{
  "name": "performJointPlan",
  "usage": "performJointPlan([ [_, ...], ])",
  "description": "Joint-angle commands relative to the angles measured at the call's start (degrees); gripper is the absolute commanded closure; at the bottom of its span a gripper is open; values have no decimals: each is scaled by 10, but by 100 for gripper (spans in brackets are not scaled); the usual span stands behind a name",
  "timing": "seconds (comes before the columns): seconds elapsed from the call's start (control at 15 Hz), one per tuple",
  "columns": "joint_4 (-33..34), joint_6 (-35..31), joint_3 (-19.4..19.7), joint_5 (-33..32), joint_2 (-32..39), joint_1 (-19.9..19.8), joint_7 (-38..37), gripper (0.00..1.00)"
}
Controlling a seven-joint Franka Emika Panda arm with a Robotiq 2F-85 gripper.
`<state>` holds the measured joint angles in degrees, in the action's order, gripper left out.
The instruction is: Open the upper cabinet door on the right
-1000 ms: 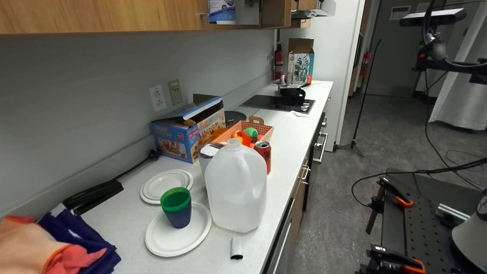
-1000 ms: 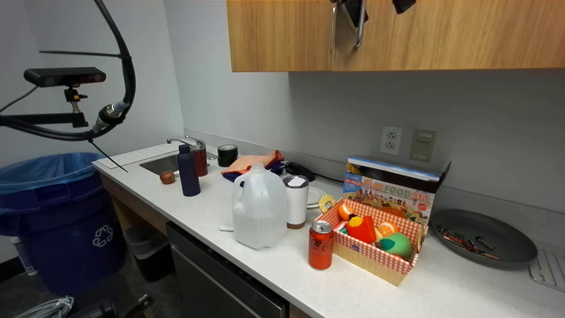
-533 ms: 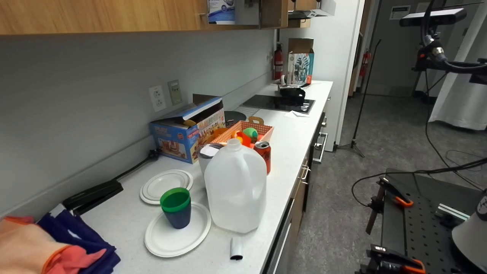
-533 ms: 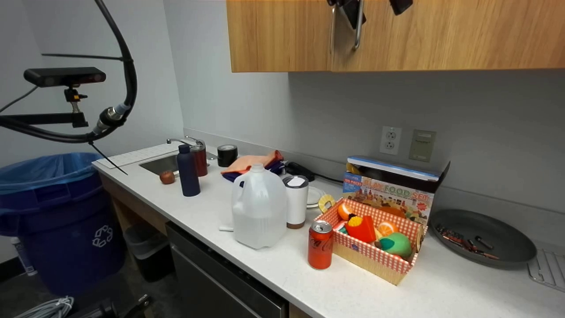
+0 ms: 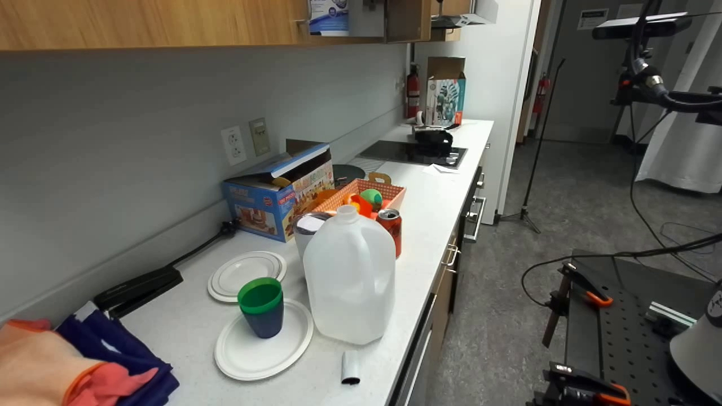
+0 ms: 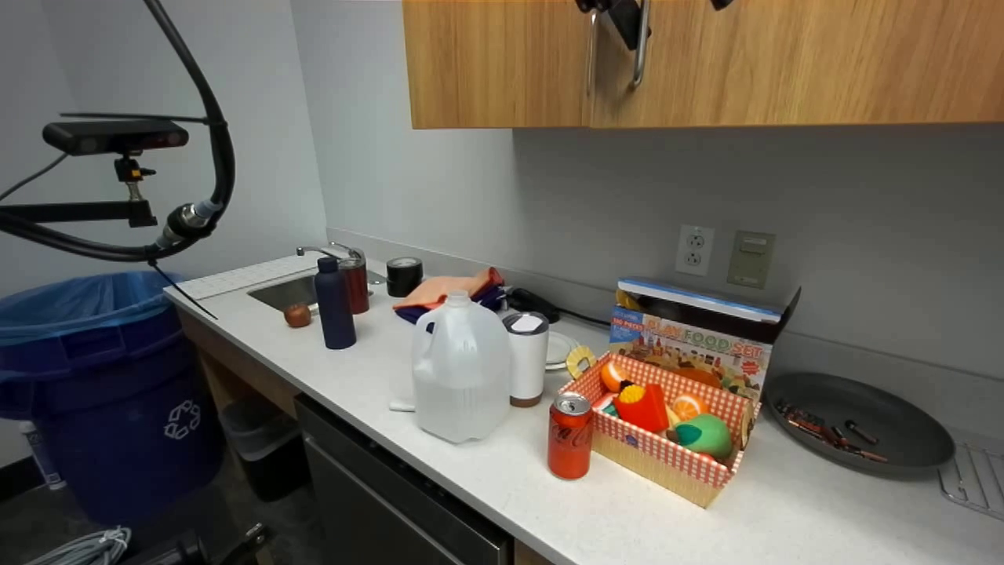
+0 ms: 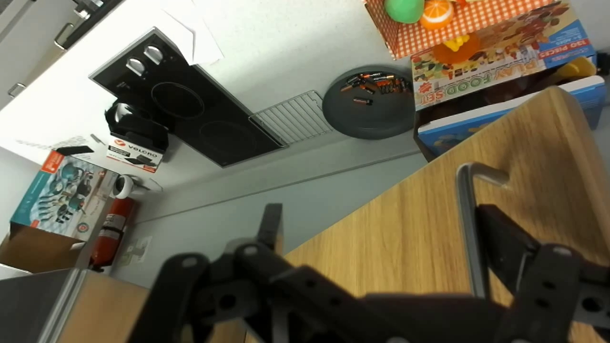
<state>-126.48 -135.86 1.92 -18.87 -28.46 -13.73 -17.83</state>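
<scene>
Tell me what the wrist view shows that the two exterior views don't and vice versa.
Only the wrist view: two round burner marks on the stove, and the word Velcro on a small box.

In both exterior views only: the jug, the soda can and the tumbler.

Shared by all three: the upper cabinet door, the pan, the checkered basket and the play food box. The open gripper shows in the wrist view; its fingertips also show in an exterior view.
</scene>
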Motion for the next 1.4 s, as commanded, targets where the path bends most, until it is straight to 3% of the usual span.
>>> performJointPlan([
  [0.0,-2,7,25,-59,-15,-48,62,0],
  [0.33,0,0,58,-49,-36,-50,149,0],
  [0.6,10,29,89,-93,-57,-61,247,0],
  [0.8,33,23,108,-164,-54,-94,282,0],
  [1.07,73,-7,114,-285,-36,-131,259,0],
  [1.33,103,0,119,-414,-28,-131,263,0],
])
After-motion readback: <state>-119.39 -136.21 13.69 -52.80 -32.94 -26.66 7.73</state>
